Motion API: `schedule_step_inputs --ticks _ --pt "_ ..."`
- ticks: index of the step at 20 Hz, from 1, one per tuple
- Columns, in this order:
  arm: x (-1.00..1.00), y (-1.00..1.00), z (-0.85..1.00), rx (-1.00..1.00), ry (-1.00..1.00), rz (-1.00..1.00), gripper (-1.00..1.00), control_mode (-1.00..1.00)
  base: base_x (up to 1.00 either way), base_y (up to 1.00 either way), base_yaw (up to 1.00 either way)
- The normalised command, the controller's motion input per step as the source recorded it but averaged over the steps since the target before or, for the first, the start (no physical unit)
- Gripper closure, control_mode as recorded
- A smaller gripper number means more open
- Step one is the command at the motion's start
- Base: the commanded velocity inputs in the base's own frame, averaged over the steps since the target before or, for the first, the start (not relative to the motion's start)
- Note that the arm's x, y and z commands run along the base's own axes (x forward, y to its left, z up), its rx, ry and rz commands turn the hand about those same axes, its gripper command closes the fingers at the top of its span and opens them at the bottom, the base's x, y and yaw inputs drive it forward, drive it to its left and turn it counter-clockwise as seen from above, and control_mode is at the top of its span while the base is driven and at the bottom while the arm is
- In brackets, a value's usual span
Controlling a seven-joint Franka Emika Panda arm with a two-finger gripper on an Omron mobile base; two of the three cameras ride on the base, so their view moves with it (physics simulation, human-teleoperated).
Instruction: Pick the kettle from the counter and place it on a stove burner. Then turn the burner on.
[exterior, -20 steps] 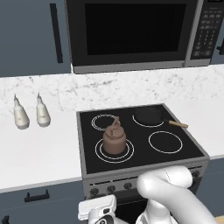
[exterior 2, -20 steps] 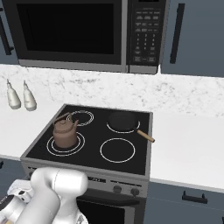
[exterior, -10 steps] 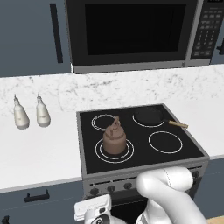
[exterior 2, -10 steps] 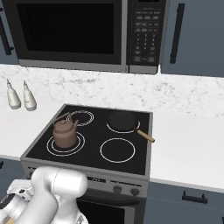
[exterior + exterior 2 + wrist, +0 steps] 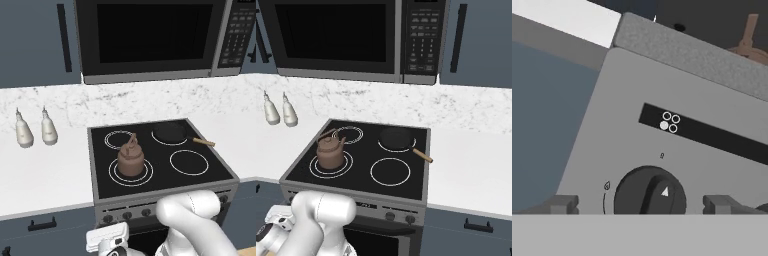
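On the black glass cooktop (image 5: 220, 170), the kettle (image 5: 130, 160) sits upright inside the stove burner (image 5: 114, 174), the large double-ringed circle at the near left. It is small, squat and round, with a matte coppery-brown body, a thin arched handle and a short spout that points toward the far side. From the right base view the kettle (image 5: 330, 151) stands the same way, centred on its rings. Behind it lies a smaller double-ringed circle (image 5: 118, 140), and at the far right a flat black pan (image 5: 170, 132) with a wooden handle rests on another marking. Two white bottles (image 5: 33, 130) stand on the counter (image 5: 45, 175) well to the left of the cooktop.

Low at the stove's front panel, the gripper (image 5: 641, 205) faces a round dark knob (image 5: 649, 194). Its two finger tips (image 5: 562, 204) rise one on either side of the knob, spread wide apart with the knob between them. The tips do not touch the knob. Above the knob a black strip carries four small circles, one of them filled white. The kettle's handle shows at the upper right of the hand view.
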Motion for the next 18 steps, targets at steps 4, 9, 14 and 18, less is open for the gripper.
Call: schedule_step_inputs --ticks 4,9,14,18 --pt "0.0 -0.02 0.0 0.0 0.0 0.0 -1.0 -1.0 0.0 0.0 0.0" --pt "0.0 -0.01 0.04 0.0 0.0 0.0 -1.0 -1.0 0.0 0.0 0.0" --pt "0.0 0.0 0.07 0.0 0.0 0.0 -1.0 -1.0 0.0 0.0 0.0" --pt "0.0 -0.06 0.0 0.0 0.0 0.0 -1.0 -1.0 0.0 0.0 0.0"
